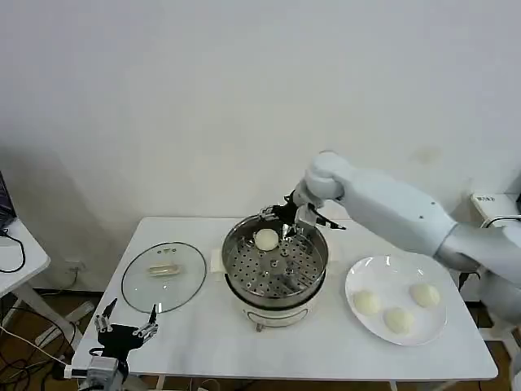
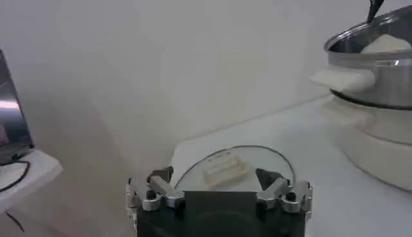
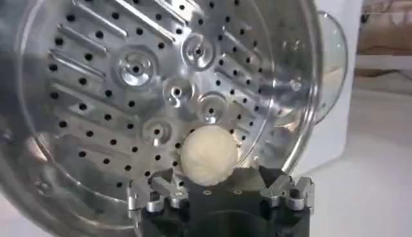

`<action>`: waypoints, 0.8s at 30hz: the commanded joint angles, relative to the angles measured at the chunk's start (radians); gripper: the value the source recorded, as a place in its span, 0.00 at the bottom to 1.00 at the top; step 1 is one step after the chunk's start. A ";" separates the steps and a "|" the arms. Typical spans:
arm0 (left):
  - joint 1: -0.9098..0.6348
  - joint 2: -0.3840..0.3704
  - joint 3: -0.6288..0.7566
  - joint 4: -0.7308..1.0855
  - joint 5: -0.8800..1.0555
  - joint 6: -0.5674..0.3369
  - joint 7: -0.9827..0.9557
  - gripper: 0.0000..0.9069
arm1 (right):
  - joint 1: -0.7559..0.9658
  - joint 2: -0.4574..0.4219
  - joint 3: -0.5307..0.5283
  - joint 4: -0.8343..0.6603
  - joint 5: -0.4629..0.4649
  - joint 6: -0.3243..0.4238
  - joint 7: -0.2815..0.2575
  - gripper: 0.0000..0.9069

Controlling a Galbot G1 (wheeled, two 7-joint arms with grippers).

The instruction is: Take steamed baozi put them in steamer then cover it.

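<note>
One baozi (image 1: 266, 239) lies on the perforated tray at the back of the steamer (image 1: 319, 275). My right gripper (image 1: 291, 230) hovers just beside it over the back rim. In the right wrist view the baozi (image 3: 207, 153) rests on the tray (image 3: 129, 84) between the spread fingers of the right gripper (image 3: 215, 175), which stands open and does not touch it. Three more baozi (image 1: 398, 319) sit on the white plate (image 1: 389, 275). The cover (image 1: 183, 287) lies flat left of the steamer. My left gripper (image 1: 126, 330) waits open near the cover's front edge, facing the cover (image 2: 257, 161).
The white table (image 1: 203, 342) carries the cover, steamer and plate in a row. The steamer (image 2: 380, 77) stands on a white base. A side table with cables (image 1: 12, 261) is at the far left. A white wall lies close behind.
</note>
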 commanded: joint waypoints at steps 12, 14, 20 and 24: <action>-0.014 0.028 0.002 -0.060 -0.047 0.005 0.017 1.00 | 0.196 -0.508 -0.044 0.319 0.509 -0.530 -0.058 1.00; -0.016 0.031 0.011 -0.063 -0.050 0.004 0.012 1.00 | 0.175 -0.554 -0.030 0.324 0.519 -0.615 -0.089 1.00; -0.014 0.045 0.026 -0.076 -0.062 0.002 0.011 1.00 | 0.142 -0.629 -0.021 0.311 0.494 -0.835 -0.199 1.00; -0.007 0.052 0.027 -0.077 -0.068 0.001 0.013 1.00 | 0.086 -0.659 0.010 0.359 0.483 -0.981 -0.279 1.00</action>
